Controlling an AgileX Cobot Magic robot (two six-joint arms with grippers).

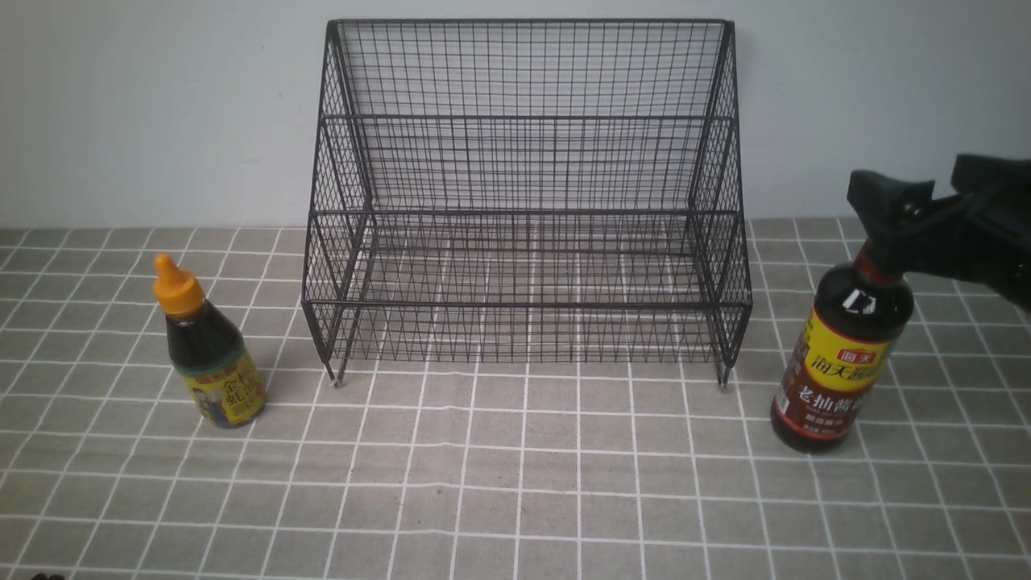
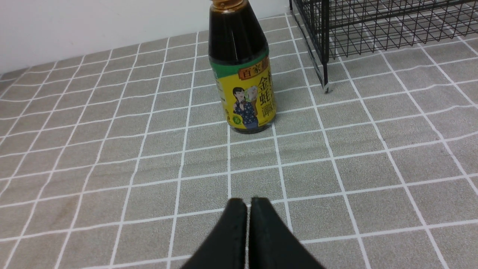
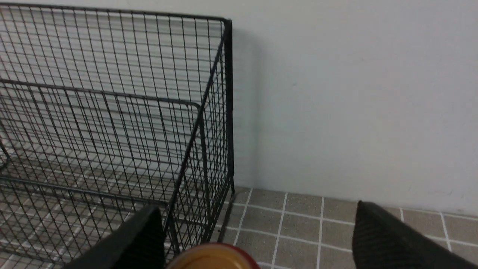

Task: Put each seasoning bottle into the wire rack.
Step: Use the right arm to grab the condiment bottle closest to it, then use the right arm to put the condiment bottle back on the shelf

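The work surface was covered by a grey cloth printed with a grid of thin white lines, so that it was divided into small squares. In the left wrist view the lines were seen to waver slightly, and the cloth was judged to lie in faint ripples rather than perfectly flat. Behind it, a plain pale wall was met along a straight edge.

The large black wire-mesh stepped rack was placed at the back centre of the surface, its tall back set close against the wall and its small feet rested on the cloth. The cloth's grid could be seen through its mesh.

Both bottles were found outside the rack, upright on the cloth. The short squat dark-sauce bottle with an orange pointed cap and yellow label was stood to the left of the rack, near its front left foot but apart from it. The tall dark-sauce bottle with a brown-red neck and yellow label was stood just beyond the rack's front right corner.

The left gripper was held low over the cloth, in front of the short bottle and well apart from it, with its fingers pressed together on nothing. The right gripper was positioned at the tall bottle's cap, with its fingers spread wide to either side and no contact with the cap visible.
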